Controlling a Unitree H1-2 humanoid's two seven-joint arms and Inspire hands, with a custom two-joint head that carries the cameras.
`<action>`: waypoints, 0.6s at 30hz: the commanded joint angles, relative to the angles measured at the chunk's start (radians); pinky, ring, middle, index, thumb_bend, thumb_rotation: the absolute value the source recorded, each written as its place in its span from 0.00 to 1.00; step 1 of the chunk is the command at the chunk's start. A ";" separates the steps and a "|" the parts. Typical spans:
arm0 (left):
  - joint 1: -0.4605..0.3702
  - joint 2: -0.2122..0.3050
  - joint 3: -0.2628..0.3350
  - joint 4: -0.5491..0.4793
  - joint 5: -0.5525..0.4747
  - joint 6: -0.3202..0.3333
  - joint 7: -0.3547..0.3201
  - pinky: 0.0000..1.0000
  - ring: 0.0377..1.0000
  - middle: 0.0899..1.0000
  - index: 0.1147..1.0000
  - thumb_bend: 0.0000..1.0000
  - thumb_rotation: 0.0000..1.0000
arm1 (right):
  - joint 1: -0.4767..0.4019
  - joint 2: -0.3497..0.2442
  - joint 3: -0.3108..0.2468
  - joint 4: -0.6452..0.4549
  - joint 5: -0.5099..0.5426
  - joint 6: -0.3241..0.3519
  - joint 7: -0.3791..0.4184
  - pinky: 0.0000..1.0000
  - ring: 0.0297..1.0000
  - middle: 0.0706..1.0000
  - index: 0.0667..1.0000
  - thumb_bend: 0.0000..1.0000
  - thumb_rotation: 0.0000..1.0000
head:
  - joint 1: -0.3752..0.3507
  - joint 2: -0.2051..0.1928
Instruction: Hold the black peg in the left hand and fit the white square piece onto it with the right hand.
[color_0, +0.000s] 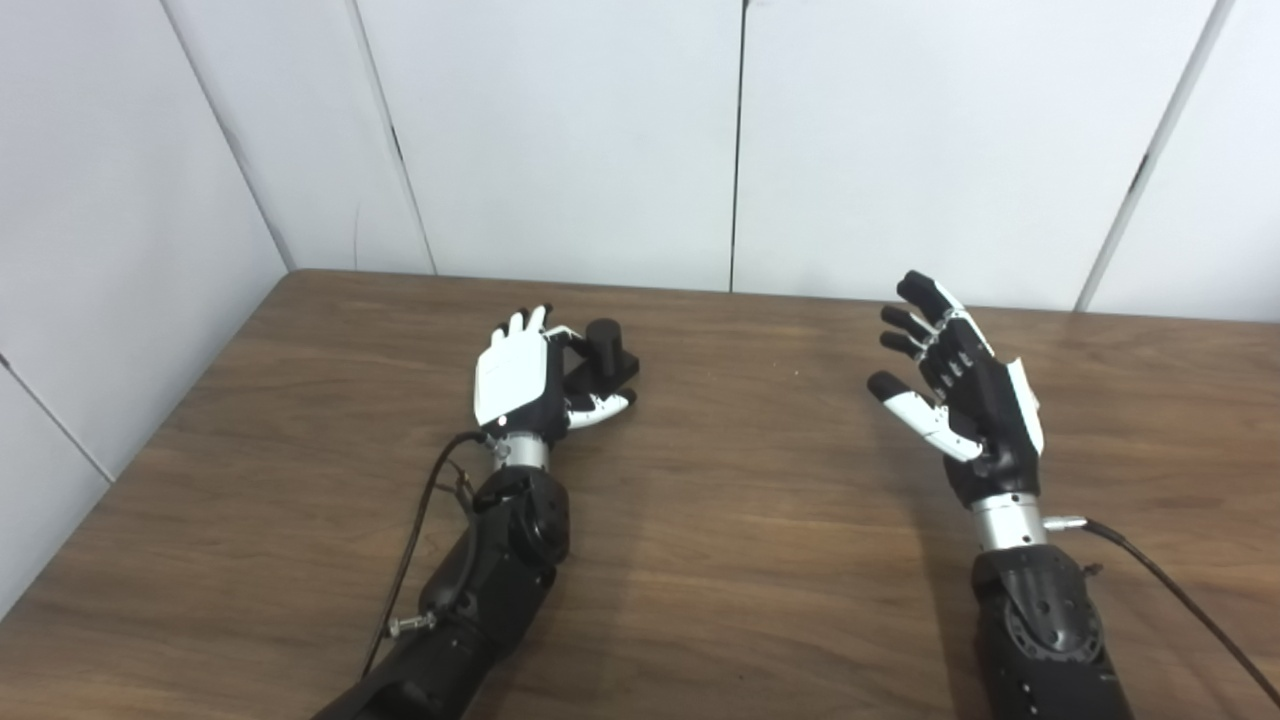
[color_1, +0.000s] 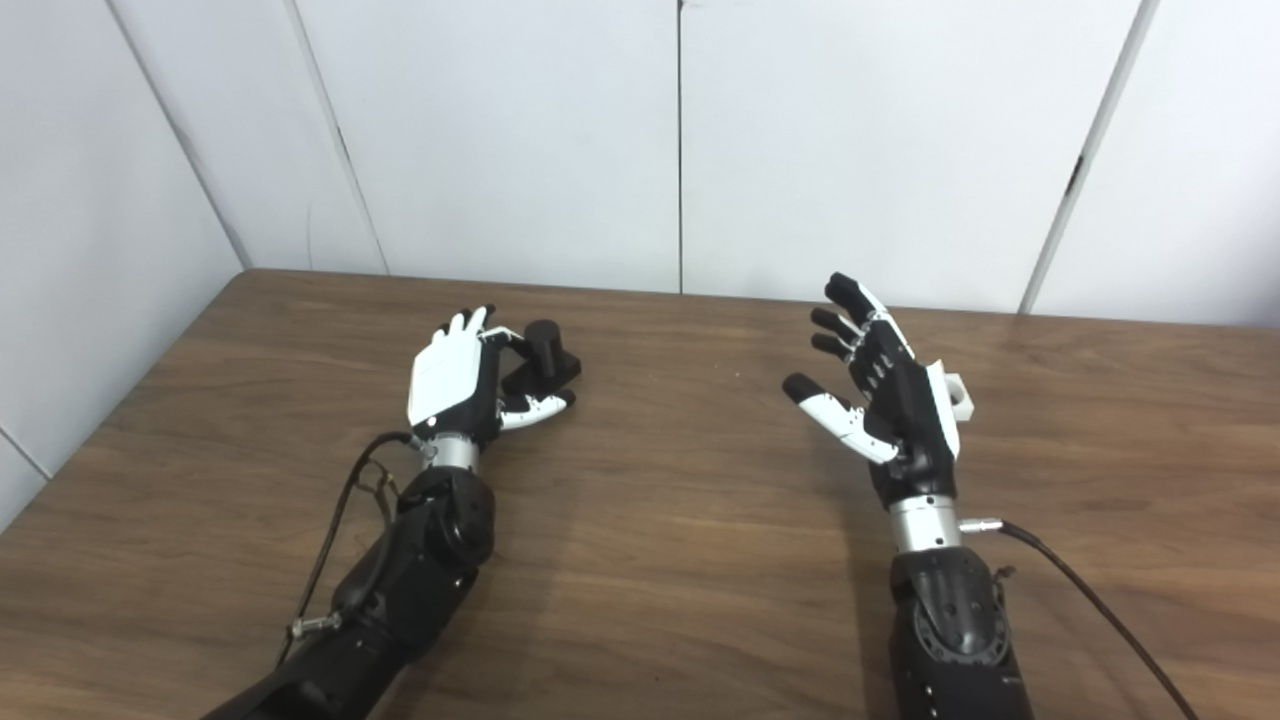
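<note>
Your left hand (color_0: 520, 375) lies low over the brown wooden tabletop (color_0: 760, 560), its white back turned up and toward the cameras, wrist bent at an angle to the forearm that comes in from the lower left. Its fingers (color_0: 520, 322) reach forward on the left side of the black peg (color_0: 605, 345), and its thumb (color_0: 603, 408) lies just on the near side of the peg's flat base. The peg stands upright, a short cylinder on a dark base, right against the palm side of that hand. The fingers and thumb bracket it loosely; from these views you cannot tell whether they actually touch it, but the hand does not look closed on it.

Your right hand (color_1: 885, 395) is well to the right of the peg, raised off the tabletop with the forearm rising steeply from the bottom edge. Its palm faces left toward the peg, the fingers (color_1: 850, 320) spread and pointing up and away, the thumb (color_1: 835, 410) stretched out toward the peg's side. It holds nothing.

The white square piece (color_1: 958, 395) sits on the tabletop just behind the right hand, on the side away from the peg; only a corner shows past the back of the hand in the right eye view, and it is hidden in the left eye view.

A black cable (color_1: 1090, 600) runs from the right wrist to the lower right edge.
</note>
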 joint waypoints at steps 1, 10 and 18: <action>-0.026 0.014 -0.008 0.031 -0.005 0.012 -0.017 1.00 1.00 0.94 0.55 0.73 0.27 | 0.171 -0.018 -0.004 0.102 -0.010 -0.007 -0.015 0.75 0.80 0.87 0.84 0.72 0.46 | 0.001 -0.003; -0.021 0.012 -0.003 0.038 -0.031 -0.037 0.022 1.00 0.94 0.90 0.42 0.52 0.08 | 0.177 -0.023 0.001 0.092 -0.016 -0.007 -0.029 0.75 0.80 0.88 0.84 0.72 0.47 | 0.000 0.001; -0.012 0.018 -0.013 0.026 -0.034 -0.036 0.021 1.00 0.94 0.90 0.42 0.52 0.08 | 0.182 -0.021 0.002 0.087 -0.014 -0.007 -0.029 0.74 0.81 0.87 0.83 0.71 0.47 | 0.003 0.006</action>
